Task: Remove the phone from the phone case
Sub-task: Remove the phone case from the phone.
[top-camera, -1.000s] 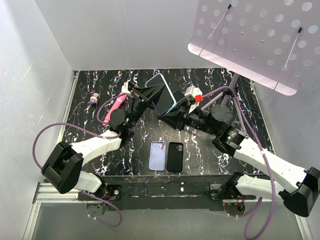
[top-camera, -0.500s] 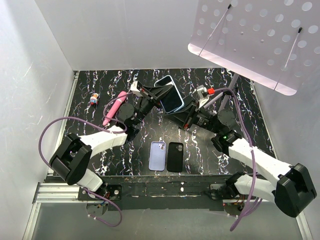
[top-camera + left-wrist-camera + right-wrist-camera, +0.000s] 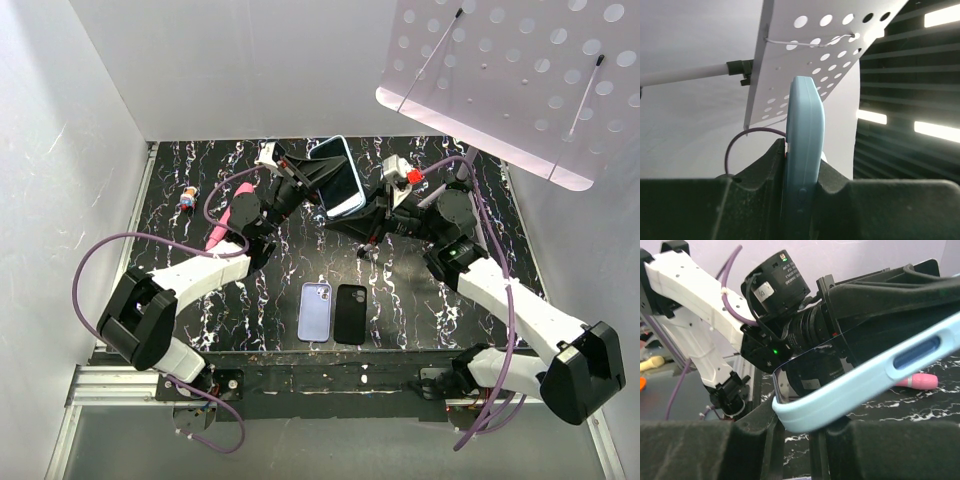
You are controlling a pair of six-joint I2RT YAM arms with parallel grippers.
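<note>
Light-blue phone case hangs above the black marbled table, with the left gripper and right gripper each clenched on it. Nearer than the case lie a lilac slab and a black slab; a pink marker lies to its left.

Left wrist: the case stands edge-on between the fingers, a perforated panel behind it.

Right wrist: the phone sits inside the case.

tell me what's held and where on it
The light blue cased phone: left pincer clamps one long edge, right pincer grips near a corner.
</note>
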